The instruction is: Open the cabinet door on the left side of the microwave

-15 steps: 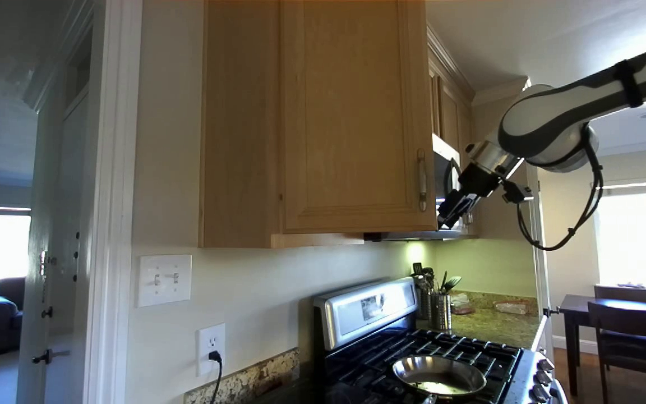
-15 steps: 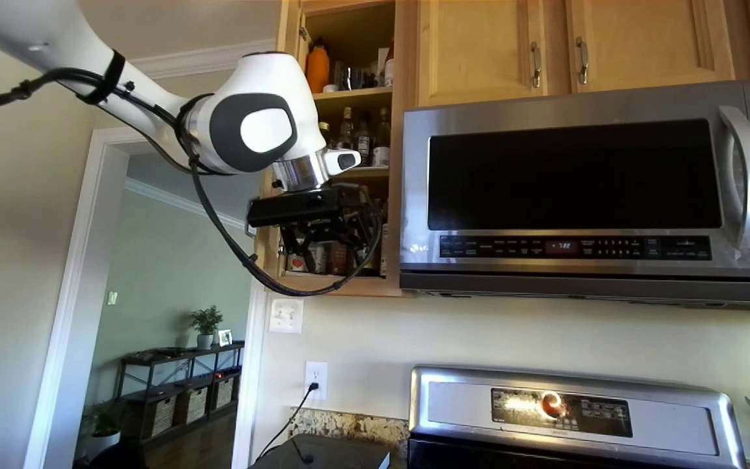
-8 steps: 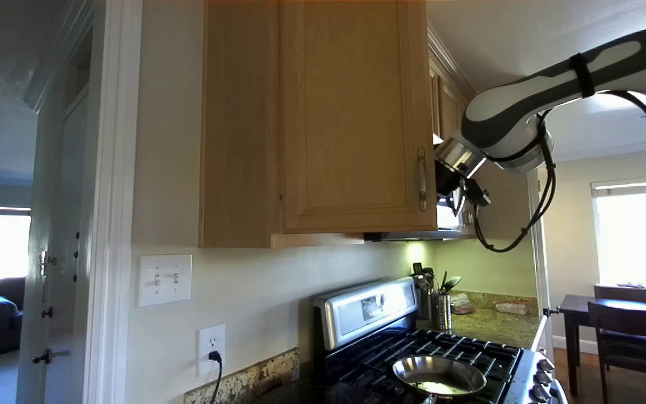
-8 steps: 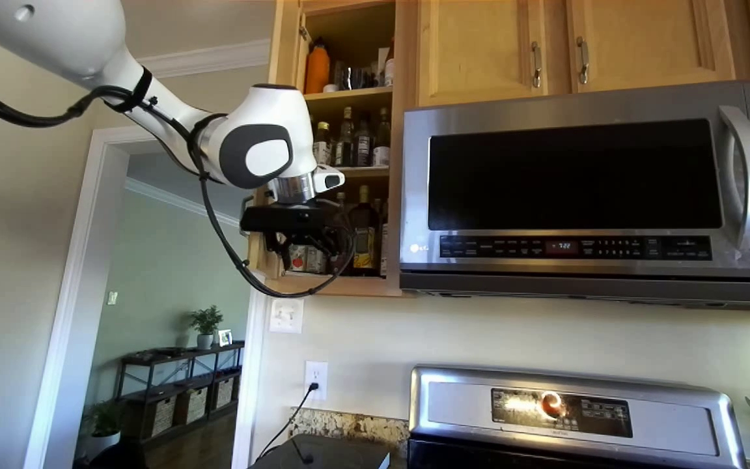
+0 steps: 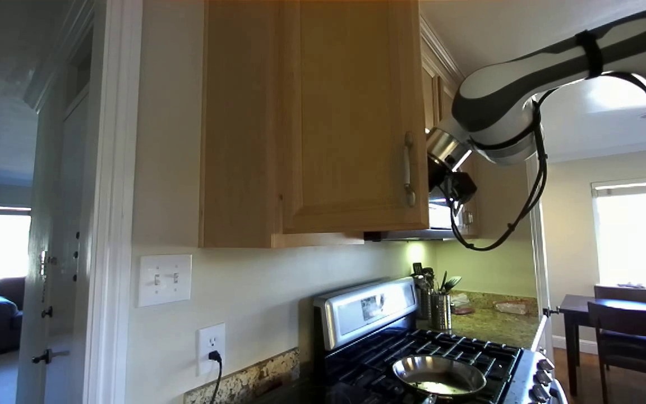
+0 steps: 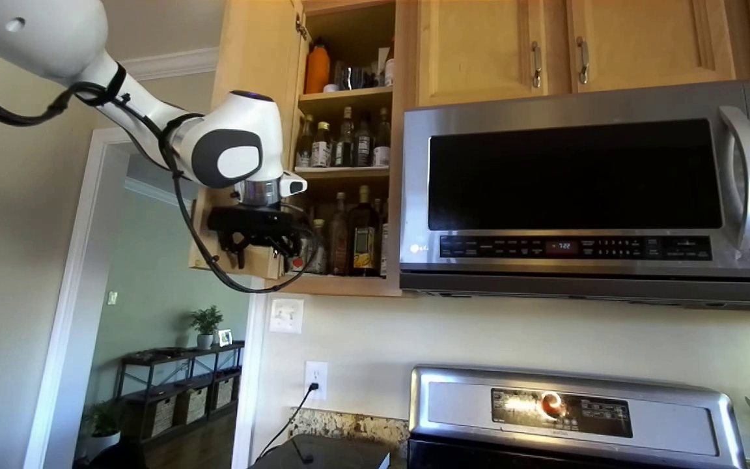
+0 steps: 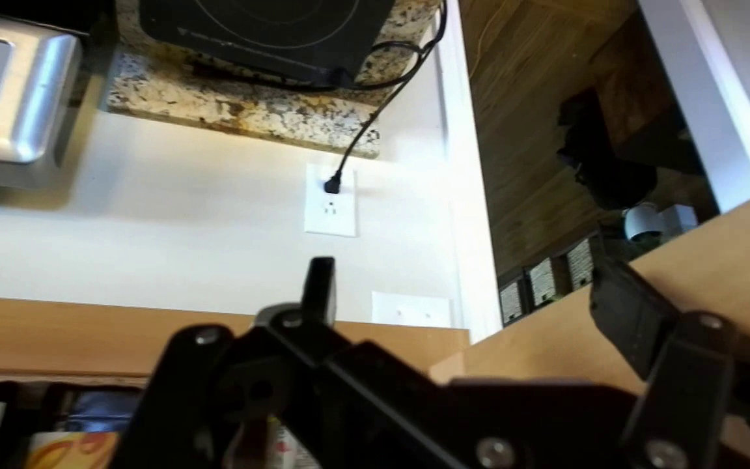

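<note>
The tall honey-maple cabinet door (image 5: 351, 112) stands wide open; its bar handle (image 5: 408, 168) shows on the outer face. The door's inner side (image 6: 254, 45) shows left of the bottle shelves. My gripper (image 6: 265, 251) is in front of the door's inner side, low down, and mostly hidden behind the door in an exterior view (image 5: 439, 174). In the wrist view the gripper (image 7: 469, 296) is open with nothing between its fingers; the right finger (image 7: 632, 312) lies at or very near the door's inner face (image 7: 726, 260). The steel microwave (image 6: 573, 176) is right of the open cabinet.
Cabinet shelves (image 6: 342, 172) hold several bottles (image 6: 344, 140). Shorter closed doors (image 6: 479, 52) sit above the microwave. Below are the stove (image 6: 570, 417) and a pan (image 5: 439, 375). A doorway (image 6: 173, 286) lies to the left, and a loose cable (image 6: 219, 273) hangs from the arm.
The cabinet door has swung further open, showing more of the shelves and its inner side. My arm and gripper have moved left along with it, away from the microwave.
</note>
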`<action>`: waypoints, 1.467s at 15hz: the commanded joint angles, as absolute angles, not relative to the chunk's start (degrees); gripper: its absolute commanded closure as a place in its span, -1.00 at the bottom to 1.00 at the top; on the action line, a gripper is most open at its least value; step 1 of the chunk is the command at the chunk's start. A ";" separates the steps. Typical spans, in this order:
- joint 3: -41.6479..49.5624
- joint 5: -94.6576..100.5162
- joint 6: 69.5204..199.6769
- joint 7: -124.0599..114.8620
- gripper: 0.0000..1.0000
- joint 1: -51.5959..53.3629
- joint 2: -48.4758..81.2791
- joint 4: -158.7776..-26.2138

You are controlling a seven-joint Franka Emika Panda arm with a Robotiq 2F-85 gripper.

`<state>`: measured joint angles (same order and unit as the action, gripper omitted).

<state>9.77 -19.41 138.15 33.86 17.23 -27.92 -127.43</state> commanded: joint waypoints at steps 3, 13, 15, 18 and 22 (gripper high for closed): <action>6.00 -19.72 140.40 33.09 -1.00 16.62 -29.72 -129.50; 5.16 -12.22 138.59 18.52 -1.00 5.91 -29.03 -136.46; 5.68 -11.36 135.51 17.47 -1.00 5.25 -28.84 -137.12; 6.05 -11.61 131.43 16.90 -1.00 4.89 -28.70 -137.25; 6.21 -12.32 131.40 18.63 -1.00 5.39 -27.92 -136.71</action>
